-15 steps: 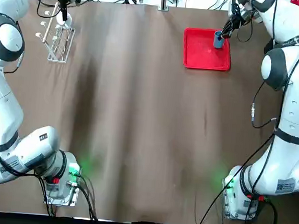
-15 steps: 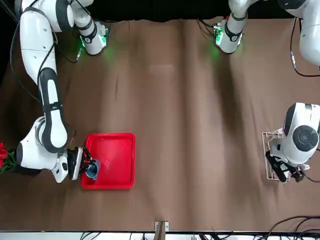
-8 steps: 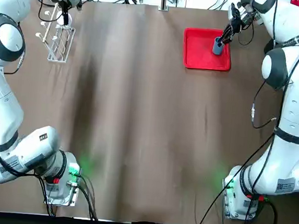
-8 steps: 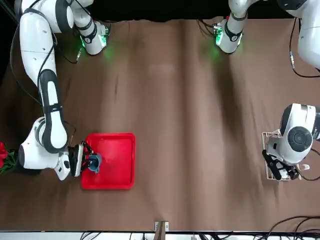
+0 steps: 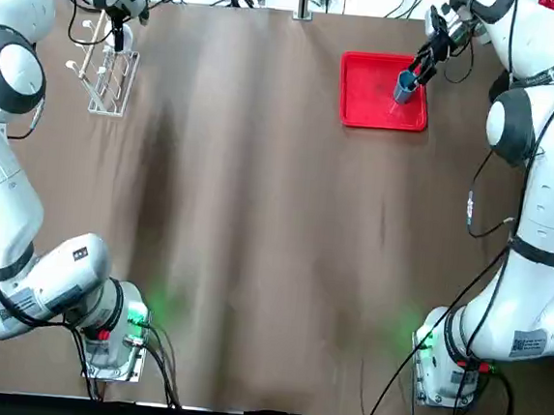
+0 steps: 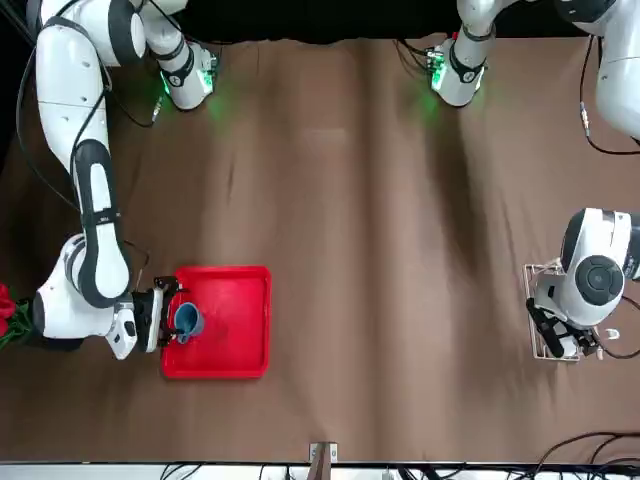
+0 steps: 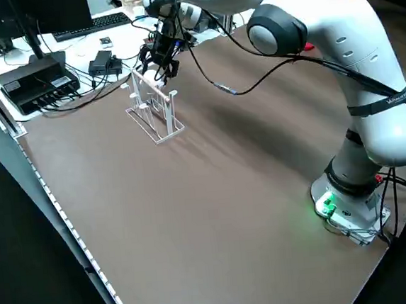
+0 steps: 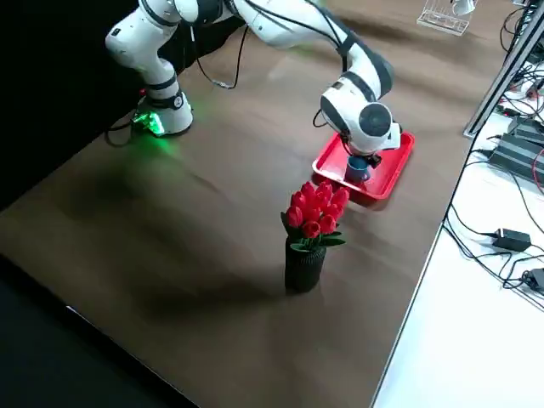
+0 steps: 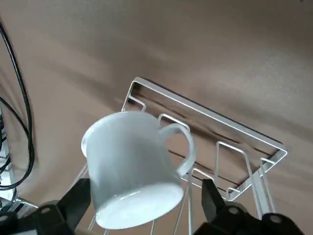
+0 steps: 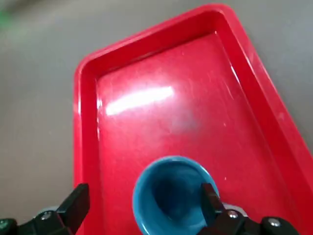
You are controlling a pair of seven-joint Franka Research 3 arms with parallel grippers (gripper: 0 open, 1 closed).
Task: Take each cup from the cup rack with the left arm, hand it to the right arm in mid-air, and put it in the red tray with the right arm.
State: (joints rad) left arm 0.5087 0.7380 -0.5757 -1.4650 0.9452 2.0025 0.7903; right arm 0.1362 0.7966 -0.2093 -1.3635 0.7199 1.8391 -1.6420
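The blue cup [image 5: 404, 85] [image 10: 171, 198] stands upright near the right rim of the red tray [image 5: 368, 104] [image 10: 146, 117]. My right gripper [image 5: 417, 70] [image 10: 144, 193] is open around it, with a clear gap between one finger and the cup's wall. At the far left, a white cup with a handle [image 9: 132, 166] hangs upside down on a peg of the white wire cup rack [image 5: 108, 81] [image 9: 210, 122]. My left gripper [image 5: 118, 29] [image 9: 144, 191] is open with a finger on either side of that cup.
A black vase of red flowers [image 8: 310, 246] stands on the table beside the tray, close to the right arm. Cables and boxes [image 7: 36, 77] lie on the white bench beyond the rack. Brown cloth [image 5: 257, 215] covers the table between the arms.
The right gripper has set the blue cup down in the tray and opened its fingers. The left gripper has shifted slightly over the rack, around the white cup.
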